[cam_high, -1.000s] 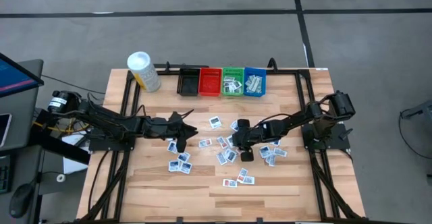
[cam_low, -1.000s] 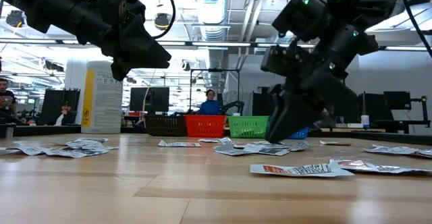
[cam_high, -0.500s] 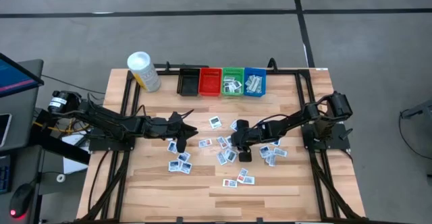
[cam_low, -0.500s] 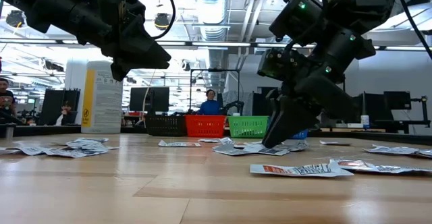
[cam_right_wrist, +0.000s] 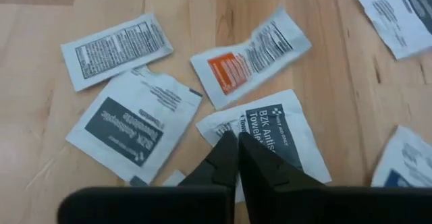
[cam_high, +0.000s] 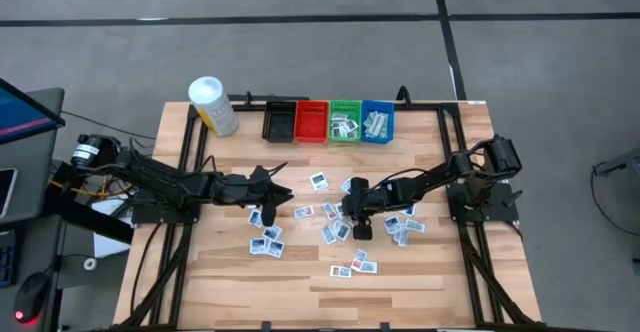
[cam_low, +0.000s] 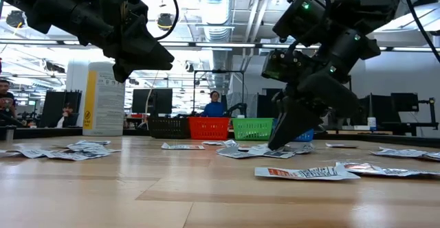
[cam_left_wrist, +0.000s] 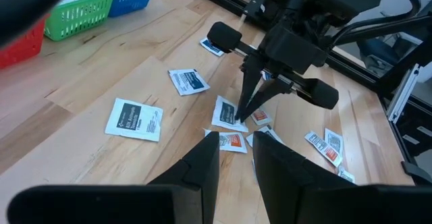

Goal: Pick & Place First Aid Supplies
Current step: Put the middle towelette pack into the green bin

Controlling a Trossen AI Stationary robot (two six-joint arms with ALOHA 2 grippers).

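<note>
Four bins (cam_high: pixel 329 121), green and blue holding packets (cam_high: pixel 345 126), red unclear

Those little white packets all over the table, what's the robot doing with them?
It is sorting first aid packets into small bins at the far edge of the wooden table. The right gripper is down among the scattered packets in the middle, its fingers shut on the edge of a white towelette packet. Whether it is gripped firmly is hard to say. The left gripper hovers above the table nearby with nothing in it. The green bin and the blue bin already hold some packets.
</note>
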